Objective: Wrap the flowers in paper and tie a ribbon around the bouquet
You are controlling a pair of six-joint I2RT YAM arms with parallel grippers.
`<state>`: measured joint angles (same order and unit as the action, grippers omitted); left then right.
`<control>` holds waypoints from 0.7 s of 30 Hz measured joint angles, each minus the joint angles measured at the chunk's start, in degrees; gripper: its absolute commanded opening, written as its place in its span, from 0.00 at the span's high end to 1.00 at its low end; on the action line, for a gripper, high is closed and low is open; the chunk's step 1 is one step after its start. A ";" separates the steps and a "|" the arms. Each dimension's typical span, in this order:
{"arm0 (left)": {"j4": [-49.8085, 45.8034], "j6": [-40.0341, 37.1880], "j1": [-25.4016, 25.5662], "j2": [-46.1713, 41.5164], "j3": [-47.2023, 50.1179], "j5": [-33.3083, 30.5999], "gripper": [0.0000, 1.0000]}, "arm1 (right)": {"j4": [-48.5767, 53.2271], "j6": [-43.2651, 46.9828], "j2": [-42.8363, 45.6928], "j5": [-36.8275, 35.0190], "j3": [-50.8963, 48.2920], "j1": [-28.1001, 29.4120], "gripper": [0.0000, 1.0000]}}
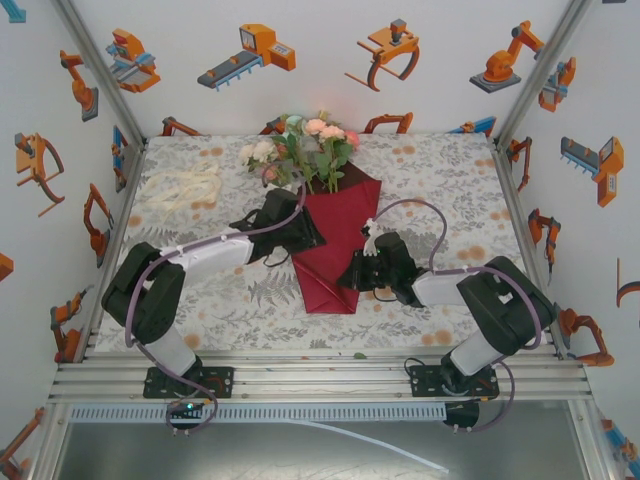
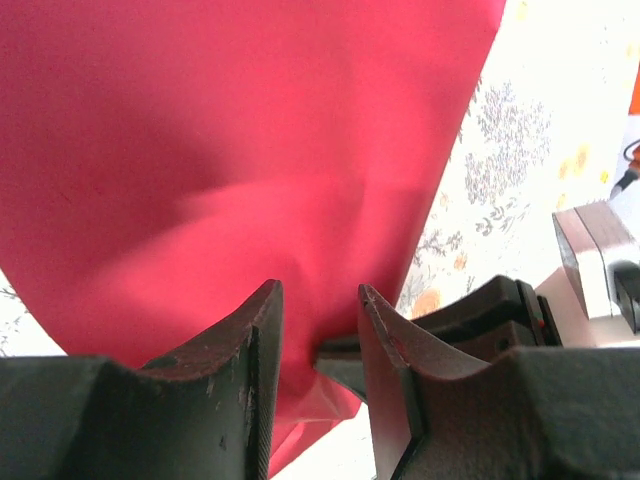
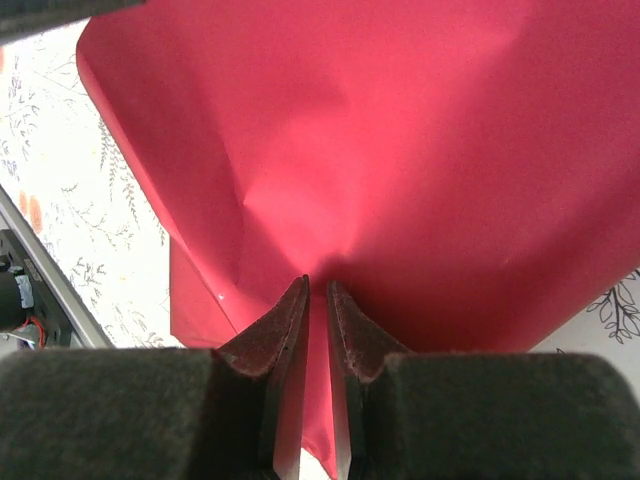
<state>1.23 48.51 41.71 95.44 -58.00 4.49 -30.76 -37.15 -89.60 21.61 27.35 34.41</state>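
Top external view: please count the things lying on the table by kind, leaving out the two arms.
flower bunch: 1
paper sheet, dark red: 1
ribbon, cream-white: 1
Total: 3

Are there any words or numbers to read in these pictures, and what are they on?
None: no word, number, brand or sign can be read anywhere.
The wall stickers are robot drawings without letters.
The tablecloth carries a flower print, no writing.
The paper is plain dark red.
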 measured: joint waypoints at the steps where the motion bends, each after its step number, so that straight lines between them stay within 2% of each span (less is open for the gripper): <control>1: -0.35 -0.15 0.74 0.02 0.11 -0.20 0.62 | 0.04 -0.02 0.11 0.00 -0.04 0.00 0.81; 5: -0.72 -0.11 2.71 0.35 2.71 -0.15 0.67 | 0.48 -0.44 0.96 -0.02 -0.70 0.00 0.81; 11: 1.20 1.01 2.75 3.06 7.98 1.97 0.70 | 0.90 -1.38 2.40 0.02 -1.64 -0.46 0.80; 14: 2.16 1.03 2.78 3.10 8.28 2.03 0.70 | 0.13 -3.10 2.36 0.87 -2.29 -2.97 0.81; 16: 2.62 1.03 2.78 3.10 8.50 2.08 0.70 | -1.25 -4.22 1.62 1.25 -2.54 -5.60 0.86; 18: 3.08 1.03 2.78 3.10 8.68 2.25 0.70 | -3.34 -5.25 -0.46 1.55 -2.51 -7.72 0.91; 21: 3.50 1.01 2.78 3.13 8.83 2.40 0.70 | -7.96 -8.00 -4.81 4.17 -2.25 -10.86 0.92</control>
<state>4.73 49.52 44.49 98.56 -49.17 6.90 -38.72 -45.15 -94.41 25.78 25.10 23.55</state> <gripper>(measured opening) 0.298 0.087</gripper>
